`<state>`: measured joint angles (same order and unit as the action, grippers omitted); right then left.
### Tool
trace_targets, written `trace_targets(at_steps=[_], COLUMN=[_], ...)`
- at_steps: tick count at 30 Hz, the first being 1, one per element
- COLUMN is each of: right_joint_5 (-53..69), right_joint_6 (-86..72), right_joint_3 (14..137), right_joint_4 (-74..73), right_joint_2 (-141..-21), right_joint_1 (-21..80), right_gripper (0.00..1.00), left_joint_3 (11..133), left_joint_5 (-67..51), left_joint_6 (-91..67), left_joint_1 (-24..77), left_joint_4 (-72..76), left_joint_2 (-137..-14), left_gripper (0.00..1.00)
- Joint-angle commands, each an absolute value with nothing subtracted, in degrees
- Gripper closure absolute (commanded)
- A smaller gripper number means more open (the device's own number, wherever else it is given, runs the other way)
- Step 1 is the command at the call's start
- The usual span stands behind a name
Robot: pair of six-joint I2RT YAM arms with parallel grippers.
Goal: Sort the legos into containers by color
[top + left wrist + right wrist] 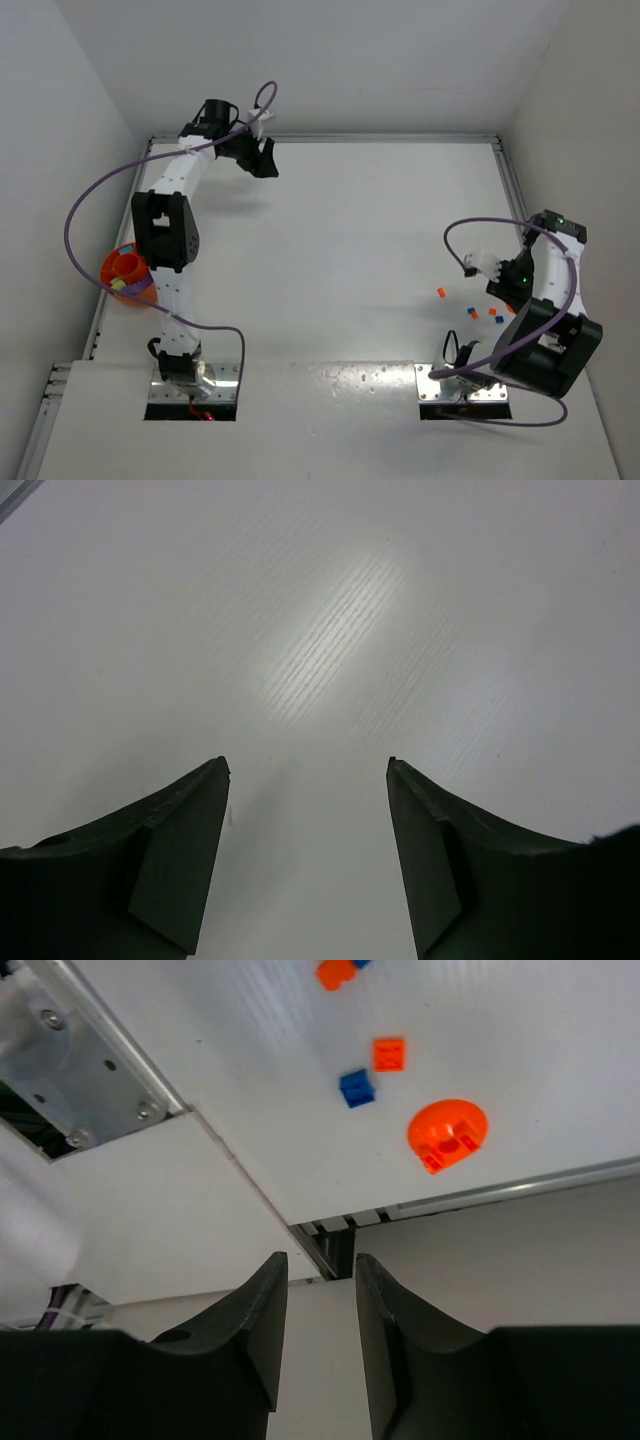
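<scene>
Robot lab cell: white table [350,260] boxed by white panels [380,60] (metal rail [400,138] edging), bolted mounting plates [490,392].

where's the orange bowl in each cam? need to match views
Top external: orange bowl at far left, partly behind the left arm.
Left wrist: not in it, only bare table.
Right wrist: not in it.
Shared landmark: the white table, in all three; loose bricks near the right arm link top and right wrist.

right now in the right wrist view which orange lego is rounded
The orange piece lowest in that view: half-disc outline; the orange brick beside the blue brick is square.
</scene>
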<state>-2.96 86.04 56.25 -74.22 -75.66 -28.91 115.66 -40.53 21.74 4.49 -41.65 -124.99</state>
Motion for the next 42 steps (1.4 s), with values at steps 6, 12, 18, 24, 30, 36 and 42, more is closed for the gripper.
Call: trace_targets(at_steps=[6,12,18,24,30,36,42], right_joint_5=[-1.85,-0.44,2.02,4.57,3.96,4.57,3.96], right_joint_6=[87.46,86.22,86.22,91.21,96.84,98.79,101.68], right_joint_3=[51.69,49.4,47.55,44.75,40.17,40.17,39.12], right_joint_4=[-69.79,-69.79,-70.31,-65.05,-56.62,-51.87,-49.31], right_joint_2=[-74.0,-73.39,-75.49,-77.34,-78.49,-82.79,-82.79], right_joint_1=[-29.27,-29.27,-29.27,-30.32,-31.46,-31.99,-31.99], right_gripper=[0.65,0.65,0.58,0.58,0.58,0.58,0.57], left_joint_3=[125.85,127.62,127.1,119.88,116.99,116.46,117.07], left_joint_5=[-44.03,-42.72,-36.31,-28.57,-23.82,-21.8,-21.18], left_joint_6=[11.26,10.72,11.42,15.2,16.43,17.49,17.49], left_joint_1=[4.31,3.78,3.78,6.32,6.86,6.86,6.86], left_joint_4=[-37.97,-39.37,-47.8,-49.39,-50.71,-51.24,-51.24], left_joint_2=[-127.27,-124.28,-122.43,-115.49,-113.12,-111.53,-112.06], left_gripper=[0.21,0.16,0.17,0.17,0.17,0.17,0.17])
